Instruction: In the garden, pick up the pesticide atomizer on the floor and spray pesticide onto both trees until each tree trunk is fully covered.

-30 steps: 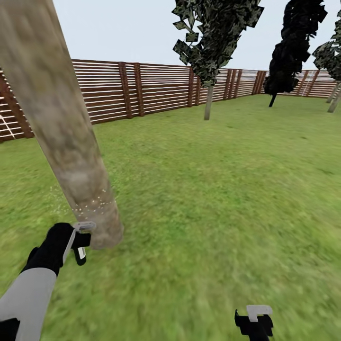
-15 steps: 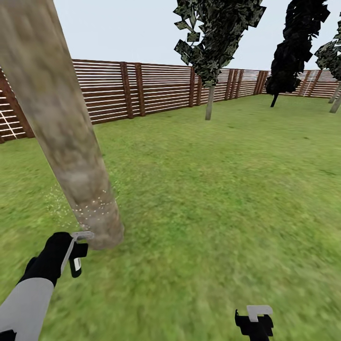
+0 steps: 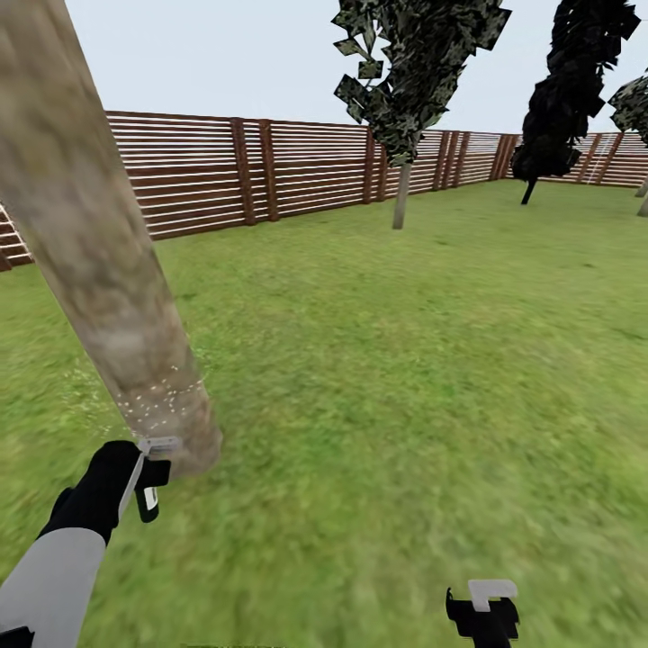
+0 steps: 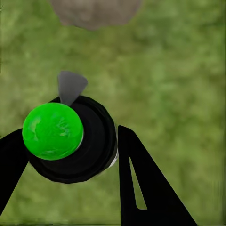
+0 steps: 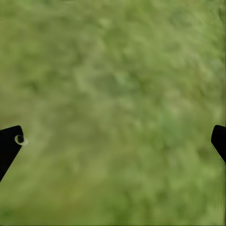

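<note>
While the left gripper point(image 4: 70, 155) clamps its fingers on the pesticide atomizer point(image 4: 70, 141) by the speckled tree trunk point(image 3: 108, 270), the light, rigid bottle looks best gripped round its body. Over bare lawn point(image 5: 117, 94), the right gripper point(image 5: 115, 141) hangs spread and empty

Wide green lawn point(image 3: 405, 378) underfoot, blurry, patchy. Brown slat fence point(image 3: 297, 166) runs along far edge, darker posts at intervals, bends away toward far right corner. Pale grey sky point(image 3: 225, 63) overhead, flat even light. Black cone cypress point(image 3: 571, 90) stands near fence, far right. Faint shadows streak grass.
</note>
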Controlling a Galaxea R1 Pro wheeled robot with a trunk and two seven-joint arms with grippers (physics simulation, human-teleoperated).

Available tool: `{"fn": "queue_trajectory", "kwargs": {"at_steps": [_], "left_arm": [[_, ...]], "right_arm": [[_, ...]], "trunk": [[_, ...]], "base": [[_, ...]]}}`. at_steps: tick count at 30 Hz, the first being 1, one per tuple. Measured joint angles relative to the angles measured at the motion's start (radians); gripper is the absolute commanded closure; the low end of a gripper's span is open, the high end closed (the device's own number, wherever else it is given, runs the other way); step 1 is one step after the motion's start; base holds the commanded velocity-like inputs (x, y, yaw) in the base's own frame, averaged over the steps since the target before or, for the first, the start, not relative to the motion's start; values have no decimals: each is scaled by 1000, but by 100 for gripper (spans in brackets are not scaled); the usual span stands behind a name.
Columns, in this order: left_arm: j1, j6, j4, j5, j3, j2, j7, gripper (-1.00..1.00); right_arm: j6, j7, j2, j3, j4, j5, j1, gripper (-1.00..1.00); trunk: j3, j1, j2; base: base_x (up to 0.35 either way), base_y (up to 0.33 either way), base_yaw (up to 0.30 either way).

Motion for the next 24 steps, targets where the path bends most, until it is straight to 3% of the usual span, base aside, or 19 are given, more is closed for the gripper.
{"fn": "queue_trajectory", "kwargs": {"at_steps": [8, 24], "left_arm": [[0, 0, -6, 0, 2, -2, 1, 100], [-1, 1, -8, 1, 3, 4, 1, 100]], "right_arm": [[0, 0, 0, 0, 0, 0, 0, -100], [0, 1, -1, -2, -3, 0, 0, -100]], "trunk": [[0, 0, 0], [0, 0, 0]], "base": [[34, -273, 259], [167, -239, 7]]}}
